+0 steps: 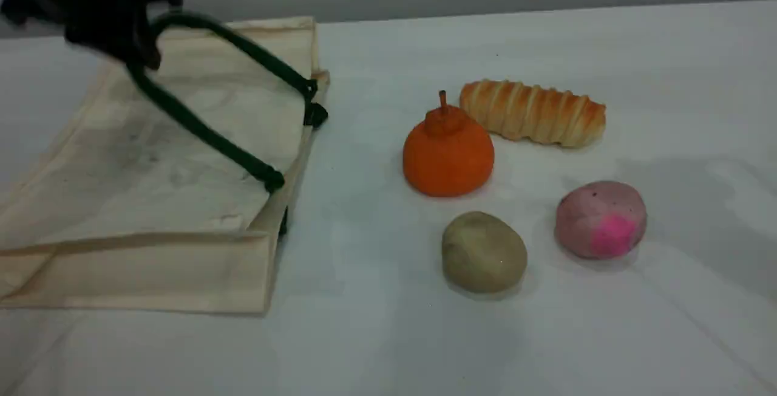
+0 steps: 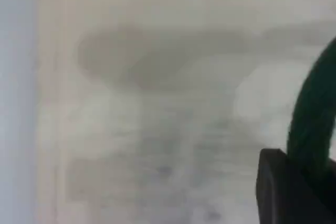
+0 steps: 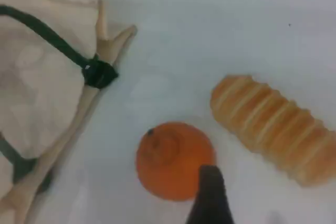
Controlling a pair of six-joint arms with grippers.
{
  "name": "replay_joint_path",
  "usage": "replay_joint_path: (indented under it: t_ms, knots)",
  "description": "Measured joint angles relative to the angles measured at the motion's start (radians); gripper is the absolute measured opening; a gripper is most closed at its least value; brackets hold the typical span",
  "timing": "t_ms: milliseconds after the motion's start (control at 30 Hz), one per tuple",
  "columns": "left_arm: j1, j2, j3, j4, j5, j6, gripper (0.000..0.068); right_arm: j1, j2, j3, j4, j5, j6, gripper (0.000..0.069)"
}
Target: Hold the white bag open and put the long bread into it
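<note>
The left arm's jaws are clamped on the bag's upper handle (image 1: 182, 19), with the left gripper (image 1: 136, 50) at the far-left corner of the bag (image 1: 152, 159), above its cloth. The handle arches up off the cloth from the gripper to its knots on the bag's right edge, so the mouth sits on that edge, facing the food; from the scene view it looks barely parted. The left wrist view shows only blurred canvas and a slice of green cord beside one fingertip.

Right of the bag, well apart from it on the counter (image 1: 376, 335), sit four foods. The orange (image 1: 448, 156) is nearest the bag; the bread (image 1: 533, 113) lies just beyond it, farther from the bag and nearly touching it. A beige lump (image 1: 483, 252) and a pink lump (image 1: 601, 218) sit nearer the camera.

The right gripper (image 3: 210, 198) hovers beyond and to the right of the bread with its jaws apart and empty.

Risks: the cord is thin and could slip from the pinch during a lift, letting the mouth fall shut. The orange crowds the bread, so a descent that lands slightly toward the bag would strike or roll it. The loaf's ridged, rounded skin could twist out of an off-centre grip.
</note>
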Motion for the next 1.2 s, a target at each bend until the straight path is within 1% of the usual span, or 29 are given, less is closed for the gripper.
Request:
replay_joint_path:
  t_ms: [33,200,300,400,500,667,867,967,1033,1133,1200]
  knots:
    - [-0.008,-0.015,-0.026,-0.02,0.032,0.034,0.0088,0.0,0.015,-0.013,0.0,-0.006,-0.011,0.0492]
    - [-0.027,-0.105,-0.14,-0.176,0.204,0.188,0.0088,0.0,0.083,-0.06,0.004,-0.021,-0.058,0.0492]
    - [-0.027,-0.156,-0.207,-0.254,0.302,0.253,0.0088,0.0,0.13,-0.074,0.013,-0.029,-0.094,0.0492]
    - [-0.027,-0.21,-0.25,-0.304,0.4,0.275,0.0088,0.0,0.186,-0.09,0.044,-0.036,-0.142,0.0492]
    - [-0.027,-0.268,-0.257,-0.314,0.455,0.276,0.0088,0.0,0.238,-0.116,0.062,-0.036,-0.176,0.0492]
    - [-0.027,-0.353,-0.257,-0.368,0.512,0.289,0.0088,0.0,0.331,-0.163,0.081,-0.044,-0.186,0.0492]
    - [-0.027,-0.402,-0.257,-0.361,0.555,0.289,0.0088,0.0,0.404,-0.17,0.085,-0.107,-0.196,0.0492]
    - [-0.027,-0.421,-0.257,-0.353,0.574,0.289,0.0088,0.0,0.422,-0.17,0.098,-0.122,-0.198,0.0492]
    - [-0.027,-0.433,-0.257,-0.353,0.589,0.289,0.0088,0.0,0.423,-0.17,0.118,-0.155,-0.198,0.0492]
    - [-0.027,-0.453,-0.257,-0.361,0.589,0.289,0.0088,-0.001,0.431,-0.17,0.134,-0.204,-0.209,0.0492]
    - [-0.027,-0.464,-0.257,-0.376,0.599,0.289,0.0088,-0.001,0.44,-0.17,0.134,-0.199,-0.209,0.0492]
